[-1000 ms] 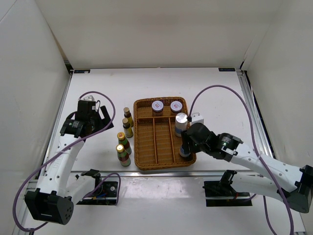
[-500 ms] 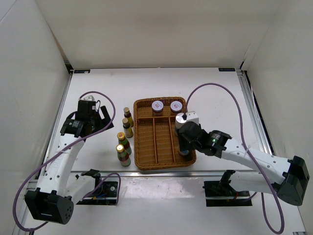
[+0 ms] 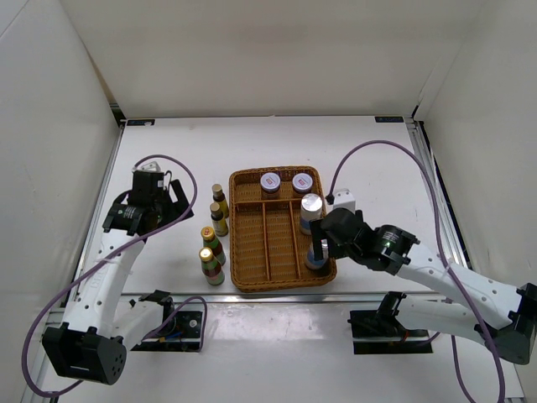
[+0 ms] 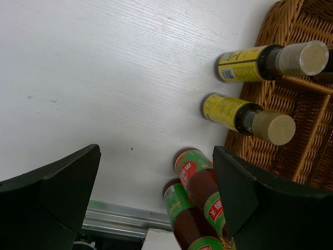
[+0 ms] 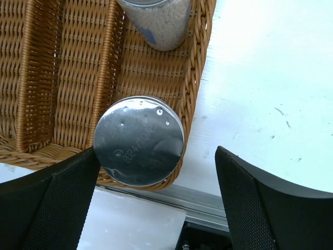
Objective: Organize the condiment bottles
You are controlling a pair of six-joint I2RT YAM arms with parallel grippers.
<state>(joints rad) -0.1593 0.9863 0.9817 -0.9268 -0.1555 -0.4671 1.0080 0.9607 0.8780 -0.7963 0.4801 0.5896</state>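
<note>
White tabletop with plain white walls around it fills my top view, and the brown wicker tray lies near the middle of it. At the far end of the tray two purple-lidded jars stand side by side. The right lane holds both pale bottles: the far silver-capped bottle stands at the back of this lane, and the near silver-capped bottle stands upright in the front right corner, close to the rim. My right gripper hangs above this near bottle with its jaws spread wide. The silver cap sits just beside the left finger, and I cannot tell if they touch. The other finger is well apart from it, so nothing is clamped. Outside the tray, on the table along its left wall, four slim dark bottles with gold caps stand in a loose row. The two far ones carry yellow labels and the two near ones carry red and green labels. My left gripper is beside them over bare table, jaws wide apart and holding nothing.
</note>
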